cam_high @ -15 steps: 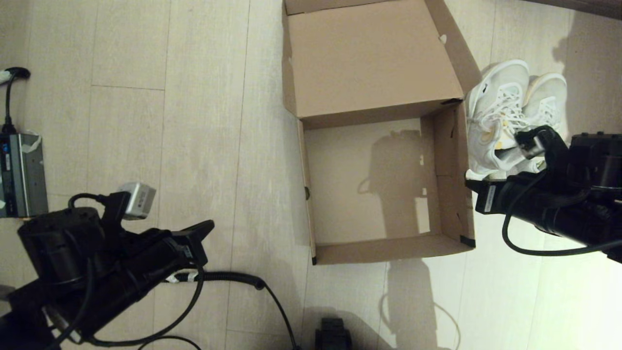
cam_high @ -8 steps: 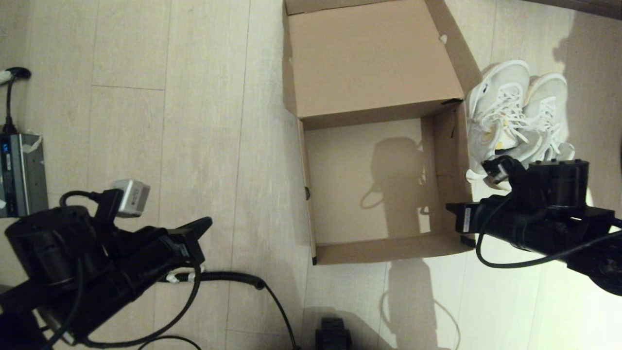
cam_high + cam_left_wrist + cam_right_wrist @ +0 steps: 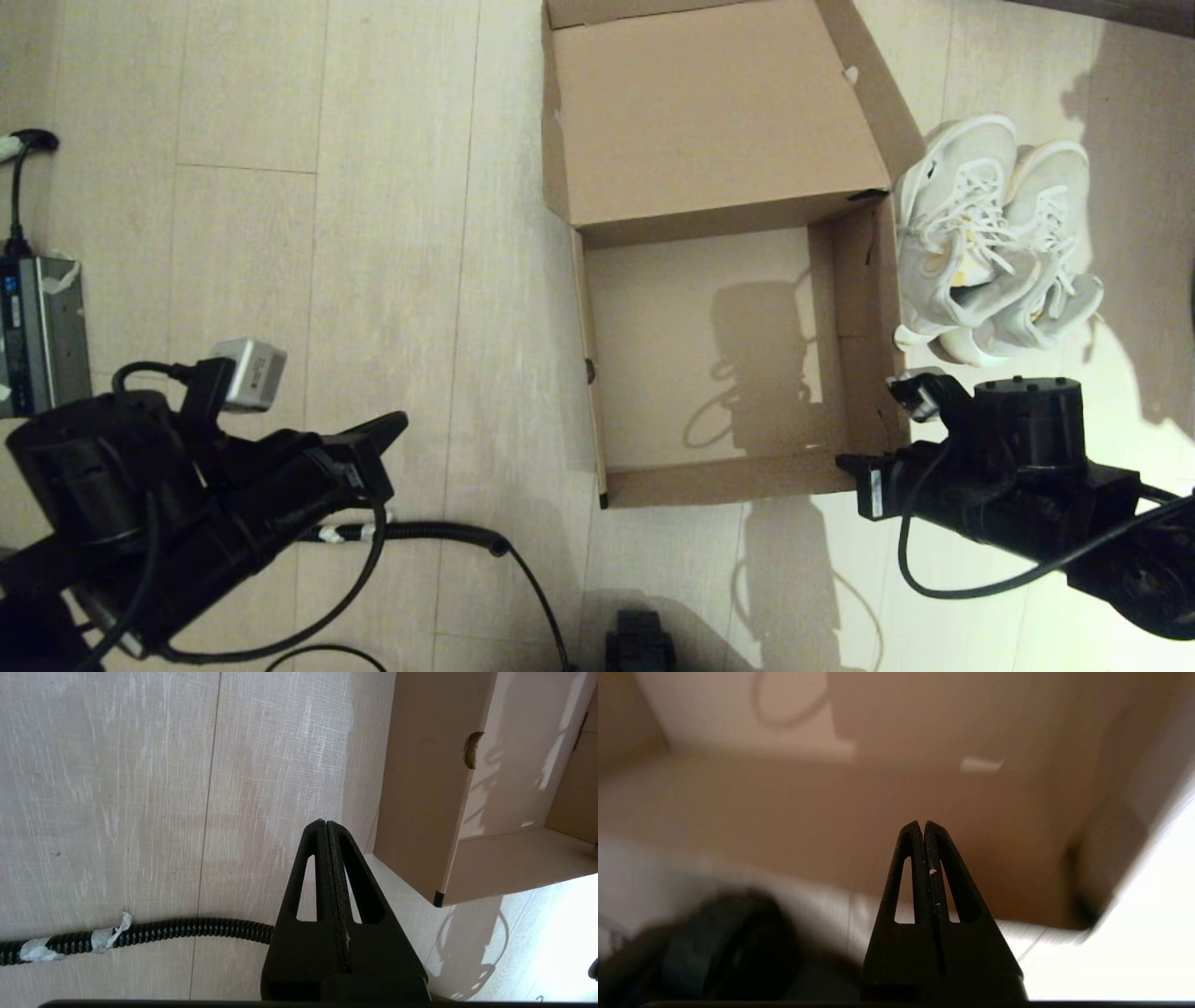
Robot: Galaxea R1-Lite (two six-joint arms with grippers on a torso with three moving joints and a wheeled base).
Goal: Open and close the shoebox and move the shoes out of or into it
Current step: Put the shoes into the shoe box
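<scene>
The brown cardboard shoebox (image 3: 738, 481) stands open on the floor with its lid (image 3: 709, 112) folded back, and nothing lies inside it. Both white sneakers (image 3: 985, 243) rest side by side on the floor against the box's right wall. My right gripper (image 3: 854, 471) hovers shut and empty by the box's near right corner, well short of the shoes. Its wrist view shows the gripper (image 3: 923, 823) facing the cardboard wall (image 3: 971, 826). On the near left, my left gripper (image 3: 397, 427) is parked shut. In the left wrist view it (image 3: 325, 822) points past the box's near left corner (image 3: 420, 812).
A black ribbed cable (image 3: 448, 534) runs across the floor in front of the left arm, with taped patches (image 3: 107, 933). A grey device (image 3: 37, 336) with a plugged lead sits at the far left. A small black part (image 3: 639, 639) shows at the bottom edge.
My right arm has drawn back from the shoes toward me, down along the box's right wall to its near corner. The shoes now show in full. The left arm shifted only slightly.
</scene>
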